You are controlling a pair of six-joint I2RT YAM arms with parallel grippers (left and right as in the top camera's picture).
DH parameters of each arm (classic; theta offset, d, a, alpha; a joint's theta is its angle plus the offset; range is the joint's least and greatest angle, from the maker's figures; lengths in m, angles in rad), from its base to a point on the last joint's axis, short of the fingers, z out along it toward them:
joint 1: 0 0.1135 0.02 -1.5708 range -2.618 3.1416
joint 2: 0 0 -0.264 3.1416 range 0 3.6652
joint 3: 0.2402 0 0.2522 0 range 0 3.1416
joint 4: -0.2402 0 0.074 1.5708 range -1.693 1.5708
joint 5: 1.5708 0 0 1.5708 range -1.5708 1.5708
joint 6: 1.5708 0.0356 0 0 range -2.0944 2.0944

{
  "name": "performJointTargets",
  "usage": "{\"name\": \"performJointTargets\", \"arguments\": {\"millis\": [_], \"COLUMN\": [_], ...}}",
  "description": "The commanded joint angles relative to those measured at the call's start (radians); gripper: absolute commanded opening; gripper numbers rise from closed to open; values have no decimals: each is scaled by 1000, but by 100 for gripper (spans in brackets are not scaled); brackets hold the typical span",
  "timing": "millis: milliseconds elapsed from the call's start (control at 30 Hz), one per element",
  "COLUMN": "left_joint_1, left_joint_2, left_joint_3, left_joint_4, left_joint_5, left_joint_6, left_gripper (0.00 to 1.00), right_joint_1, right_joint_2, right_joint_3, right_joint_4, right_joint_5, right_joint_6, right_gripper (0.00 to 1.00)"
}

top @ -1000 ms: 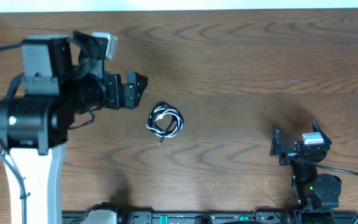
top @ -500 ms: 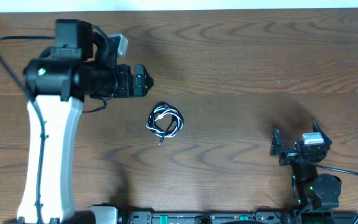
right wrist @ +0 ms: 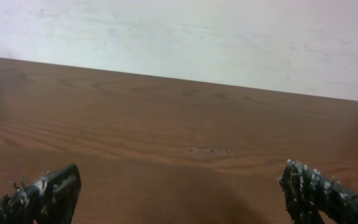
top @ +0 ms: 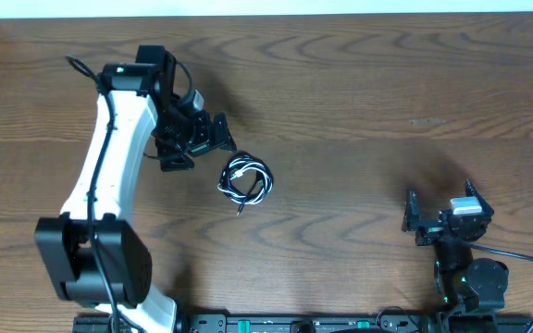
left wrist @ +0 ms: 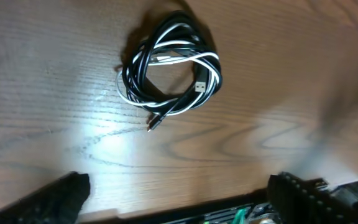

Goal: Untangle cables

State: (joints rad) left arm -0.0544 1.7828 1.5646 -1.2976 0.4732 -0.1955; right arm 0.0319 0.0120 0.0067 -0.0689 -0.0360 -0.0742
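Overhead, cables point(top: 246, 178) lie just beside the left end effector point(top: 200, 148), apart.

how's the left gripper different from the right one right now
The left gripper hovers close to the cables; the right gripper sits far from them. The left gripper angles down at the table; the right gripper points level across it. Both are open, holding nothing.

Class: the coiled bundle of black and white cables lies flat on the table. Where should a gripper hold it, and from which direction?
Grip the cables across the bunched rim nearest the left gripper, coming straight down: one finger in the open middle, one outside. The coil lies flat on the table, so a sideways approach would likely just push it.
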Motion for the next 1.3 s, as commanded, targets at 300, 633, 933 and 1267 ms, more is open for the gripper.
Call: {"name": "performJointTargets", "arguments": {"millis": [300,633,933,1267], "left_joint_1": [-17,-45,-45,-47], "left_joint_2": [33,33,34,35], "left_joint_3": [-4,-5,-5,-40], "left_joint_4": [-3,46,179,277], "left_joint_5": [13,-61,-162,-224], "left_joint_6": [-9,-9,-10,-9], "left_gripper": [7,8,8,8], "right_joint_1": [-4,-4,-4,-4], "right_joint_2": [-5,-5,-5,-5], "right_joint_3": [-1,-1,-1,-1], "right_joint_4": [-4,-4,-4,-4], "right_joint_5": [6,6,6,7], "right_joint_6": [-13,-13,-13,-13], "right_gripper": [99,99,99,99]}}
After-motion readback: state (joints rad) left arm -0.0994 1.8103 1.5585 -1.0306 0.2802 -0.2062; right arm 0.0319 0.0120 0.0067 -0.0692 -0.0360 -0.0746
